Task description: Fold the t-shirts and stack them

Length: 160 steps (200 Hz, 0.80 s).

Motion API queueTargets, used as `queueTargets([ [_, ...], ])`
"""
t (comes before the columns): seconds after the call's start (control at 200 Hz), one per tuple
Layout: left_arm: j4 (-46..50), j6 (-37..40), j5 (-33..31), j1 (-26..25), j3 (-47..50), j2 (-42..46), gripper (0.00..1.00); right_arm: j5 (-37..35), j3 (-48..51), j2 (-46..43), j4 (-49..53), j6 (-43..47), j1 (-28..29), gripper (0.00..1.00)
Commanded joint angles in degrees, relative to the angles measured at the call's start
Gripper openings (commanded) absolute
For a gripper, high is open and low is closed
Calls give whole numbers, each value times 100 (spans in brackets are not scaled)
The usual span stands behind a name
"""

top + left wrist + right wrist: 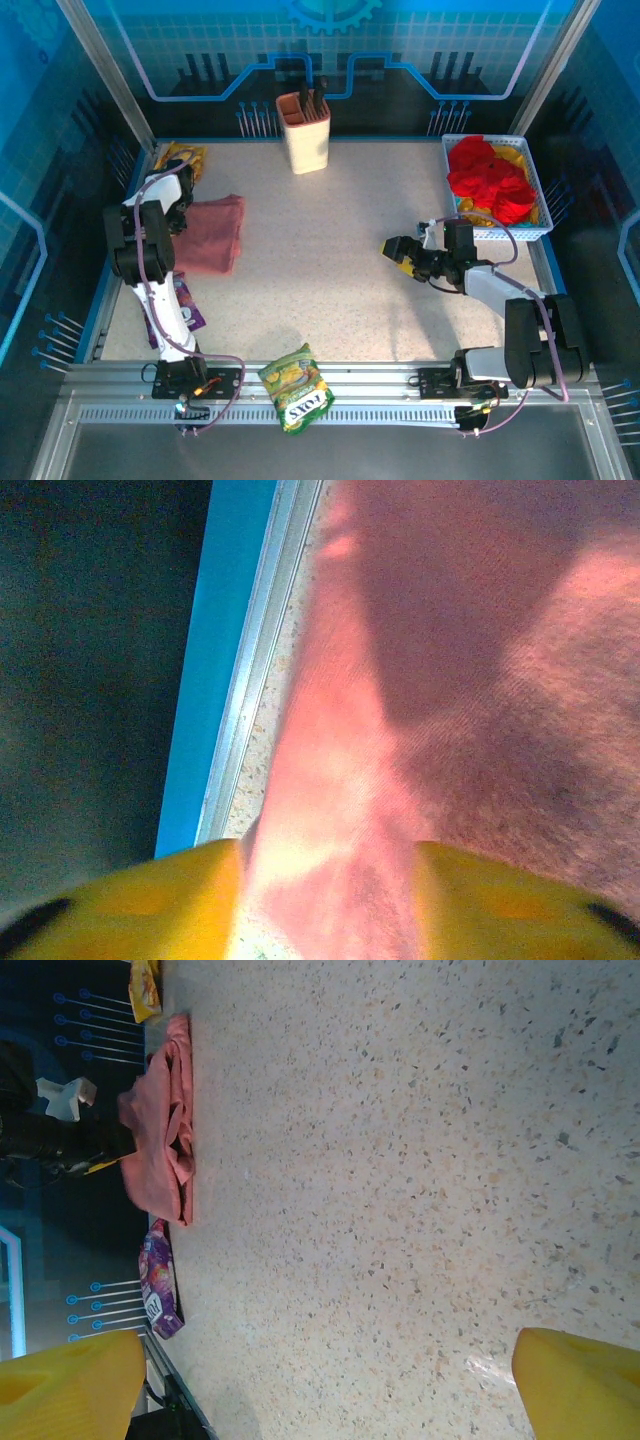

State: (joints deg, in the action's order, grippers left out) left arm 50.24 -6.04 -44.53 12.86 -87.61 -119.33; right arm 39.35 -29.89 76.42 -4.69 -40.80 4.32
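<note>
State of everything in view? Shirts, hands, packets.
pink t-shirt: roughly folded, flat at table's left edge
red and yellow t-shirts: crumpled in basket
left hand: open, over the pink t-shirt
right hand: open, over bare table
green snack packet: lying on near rail

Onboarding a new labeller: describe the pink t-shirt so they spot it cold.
Go to the table's left edge, by the left arm. The salmon-pink t-shirt lies there in a rough rectangle, between a yellow packet farther back and a purple packet nearer. It is plain matte cloth; its neighbours are shiny printed packets.
</note>
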Motion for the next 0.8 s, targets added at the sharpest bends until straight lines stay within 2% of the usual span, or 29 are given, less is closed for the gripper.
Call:
queueTargets([
  [0.0,47,-134,-197,23,-151,49,99,91,-2,-121,139,165,-89,96],
  [0.125,178,-194,-107,-56,-245,337,99,103,-32,-102,153,199,-89,96],
  [0.235,134,-156,-50,-414,-164,842,99,-37,-235,-113,488,379,-83,96],
  [0.32,-65,-219,435,-673,23,1366,99,-242,-480,-201,922,593,-88,97],
  [0.415,-576,-162,1092,-936,485,2070,99,-933,-791,-416,1571,818,-88,98],
  [0.615,-2542,308,2075,-1579,2214,3573,99,-2810,-1203,-989,2495,1463,-84,100],
  [0.715,-4080,426,2771,-1734,3508,4366,99,-3872,-1073,-1366,2479,1735,-74,100],
  [0.796,-5520,504,3090,-1734,4682,4826,99,-4366,-808,-1656,2181,2001,-89,100],
])
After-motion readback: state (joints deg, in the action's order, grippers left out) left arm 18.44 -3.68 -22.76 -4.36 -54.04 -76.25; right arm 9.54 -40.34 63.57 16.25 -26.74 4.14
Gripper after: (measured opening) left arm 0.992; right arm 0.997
